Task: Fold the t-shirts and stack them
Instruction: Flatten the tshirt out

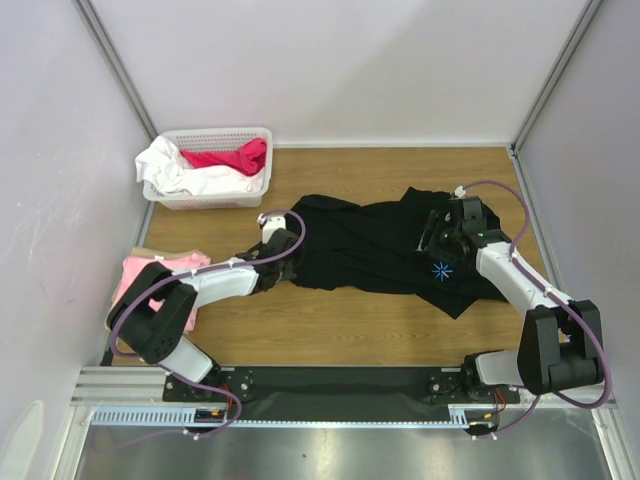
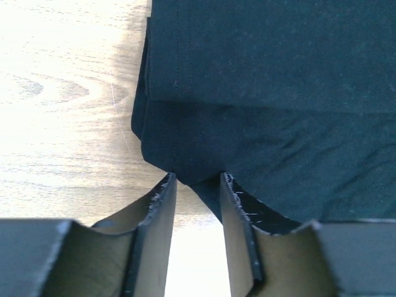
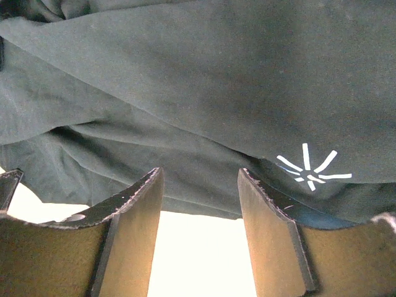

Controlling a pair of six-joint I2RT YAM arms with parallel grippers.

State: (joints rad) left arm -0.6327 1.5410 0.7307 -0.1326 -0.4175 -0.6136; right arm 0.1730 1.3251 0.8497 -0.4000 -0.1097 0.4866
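Black t-shirt (image 1: pixel 370 245): spread in a rumpled heap across the middle of the wooden table (image 1: pixel 340 330), with both grippers at it.
Left gripper (image 2: pixel 197 179): at the shirt's left end, jaws a narrow gap apart. A folded corner of the hem dips between the tips, and bare wood shows through the rest of the gap, so the cloth does not look pinched.
Right gripper (image 3: pixel 201 173): over the shirt's right part, jaws standing wide with nothing between them. The dark cloth lies just past the tips.
Starburst mark (image 3: pixel 312 170): small and pale blue, on the cloth just beside the right-hand finger.
Pink t-shirt (image 1: pixel 150 275): folded flat at the table's left edge, partly hidden under the left arm and well apart from the black one.
Basket (image 1: pixel 215 133): white slotted plastic, in the far left corner, away from both grippers.
Basket contents: a bunched white cloth (image 1: pixel 175 170) spilling over the left rim, and a red cloth (image 1: pixel 235 158) lying on it toward the right. I cannot tell from here what garments they are.
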